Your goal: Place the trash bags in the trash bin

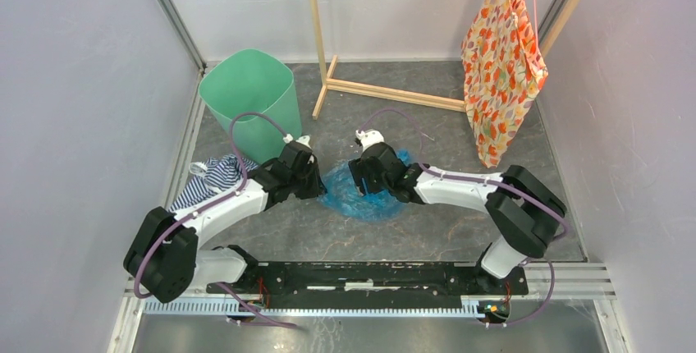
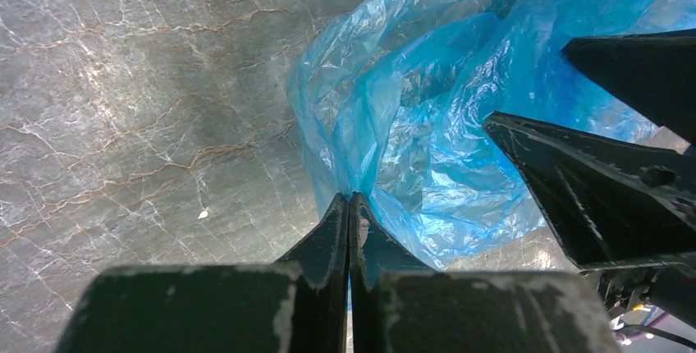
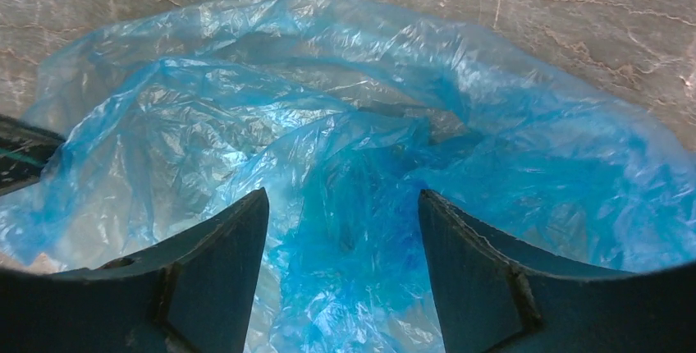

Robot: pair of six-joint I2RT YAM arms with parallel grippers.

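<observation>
Trash bag [image 1: 367, 199] on table [image 1: 435, 226], bin [image 1: 279, 107] apart

Robotics lab test cell: pale panels [image 1: 82, 82] set in aluminium posts [image 1: 170, 12] wall off a grey marbled table [image 1: 443, 222], with a black mounting rail [image 1: 369, 275] bolted along its near edge and a bare wooden rack [image 1: 394, 94] at its far edge.

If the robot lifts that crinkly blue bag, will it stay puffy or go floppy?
Probably floppy: the thin, crinkly, translucent light-blue plastic bag lies in soft crumpled folds. Likely very light, since it's see-through film. It may slip, as the left fingers pinch only its edge.
</observation>
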